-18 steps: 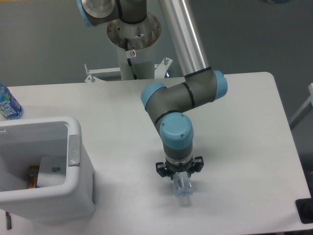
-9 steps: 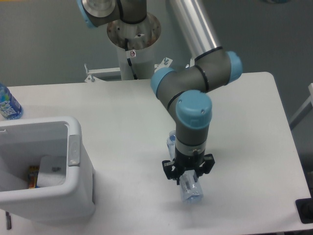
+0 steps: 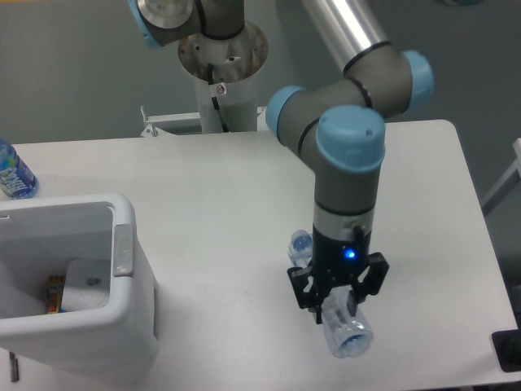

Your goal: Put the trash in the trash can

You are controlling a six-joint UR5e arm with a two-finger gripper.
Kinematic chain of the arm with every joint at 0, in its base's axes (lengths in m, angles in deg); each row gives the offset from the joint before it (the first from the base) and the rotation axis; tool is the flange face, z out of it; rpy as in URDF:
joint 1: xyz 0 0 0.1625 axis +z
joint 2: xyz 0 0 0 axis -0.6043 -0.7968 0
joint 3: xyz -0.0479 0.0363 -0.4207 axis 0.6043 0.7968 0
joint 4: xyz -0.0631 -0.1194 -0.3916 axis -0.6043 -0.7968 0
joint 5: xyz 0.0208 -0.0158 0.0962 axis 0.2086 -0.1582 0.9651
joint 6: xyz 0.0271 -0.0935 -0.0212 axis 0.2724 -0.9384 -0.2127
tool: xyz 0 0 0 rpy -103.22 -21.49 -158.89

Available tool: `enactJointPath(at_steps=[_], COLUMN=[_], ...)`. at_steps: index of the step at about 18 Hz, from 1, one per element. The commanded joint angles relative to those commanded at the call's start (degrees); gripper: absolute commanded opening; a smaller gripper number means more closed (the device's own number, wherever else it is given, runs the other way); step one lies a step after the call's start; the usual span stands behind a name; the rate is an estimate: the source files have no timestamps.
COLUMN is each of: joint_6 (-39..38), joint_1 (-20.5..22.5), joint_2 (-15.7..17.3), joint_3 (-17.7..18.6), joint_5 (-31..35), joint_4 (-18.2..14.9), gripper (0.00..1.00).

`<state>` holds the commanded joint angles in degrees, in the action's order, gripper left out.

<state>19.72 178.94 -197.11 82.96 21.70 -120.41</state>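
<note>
Up she comes: the arm has risen since a moment ago, wrist now higher and swung a touch toward the table's right edge, and the clear plastic bottle (image 3: 340, 326) has lifted off the table with it. The gripper (image 3: 336, 303) has its fingers pinching the bottle around the middle, the pale blue cap end poking out behind the wrist and the base tilted down toward the near edge.

The white trash can (image 3: 122, 244) sits well apart at the near left corner, with a smooth white object and a small orange-brown packet already lying inside it.

Now the danger. That bottle is slick, thin-walled and held crosswise, so a fast swing across the table could let it pivot or slide out of the pinch. It hangs low, too; carried at this height, the long body could clip the can's thick rim and get knocked loose. The blue-labelled bottle (image 3: 14, 173) at the far left edge stands clear of the likely path.
</note>
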Motion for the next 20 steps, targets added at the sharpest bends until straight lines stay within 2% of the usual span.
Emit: enactJointPath(at_steps=[6,11,15,18,20], joint_6=[-8.2,-7.7,-8.0,-8.1,-8.1], joint_1=[-0.4,-3.2,-8.7,-10.5,-13.1], joint_2=[5.4,8.4,8.7,9.6,9.6], joint_3=[-1.7,-1.9,-2.0,-1.7,-1.8], joint_5=[-5.5,-6.9,-6.9,-6.6,-6.6], joint_4=[5.3,5.7,5.6,5.6,5.6], gripper=[0.57,0.57,0.57,0.57,0.57])
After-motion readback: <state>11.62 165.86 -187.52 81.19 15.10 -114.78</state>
